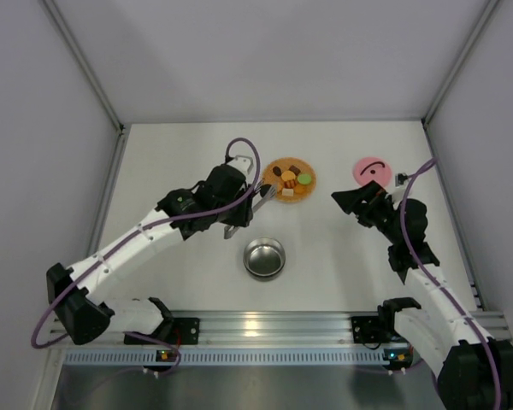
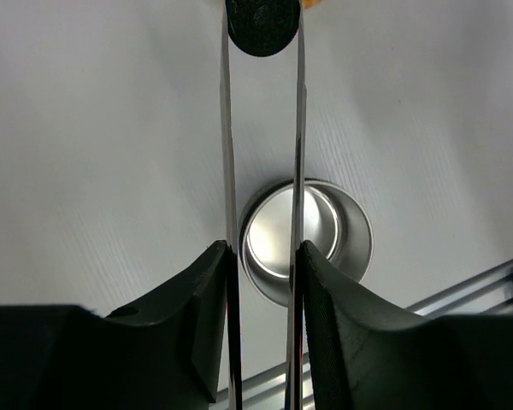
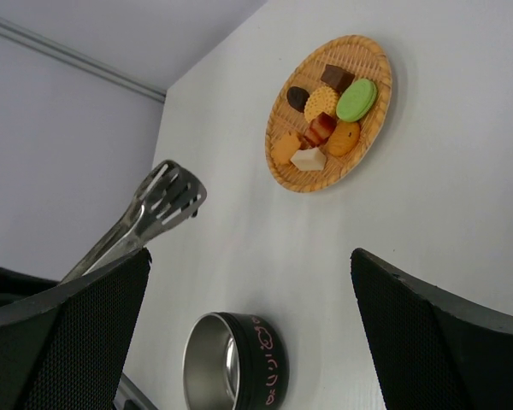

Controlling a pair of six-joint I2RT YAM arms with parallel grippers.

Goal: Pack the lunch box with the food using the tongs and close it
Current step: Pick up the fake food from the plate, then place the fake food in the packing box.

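Holding the tongs point(image 2: 228, 128): my left gripper point(image 2: 263, 256), both black fingers point(image 2: 197, 290) pressed in on the two slim silver arms that run out ahead of it.

Entry, tong tips: one black round food piece point(image 2: 261, 24) sits between them, well ahead of the fingers, with an arm against each side.

Entry, lunch box point(image 2: 355, 256): a shiny steel bowl, uncovered, upright on the white table point(image 1: 179, 154). It stands below my left gripper, nearer than the tong tips.

Entry, woven plate point(image 3: 372, 60): orange-brown, lying just beyond the tong tips. It carries the food point(image 3: 322, 128), which is brown, yellow, orange and pale pieces plus one green round point(image 3: 356, 99), all bunched together.

Entry, right gripper point(image 3: 250, 256): fingers spread wide apart, nothing between them. I see the plate far ahead of it and the bowl low between its fingers.

Entry, pink lid point(image 1: 372, 169): flat on the table just beyond my right gripper, black curved handle facing up, well apart from the bowl.
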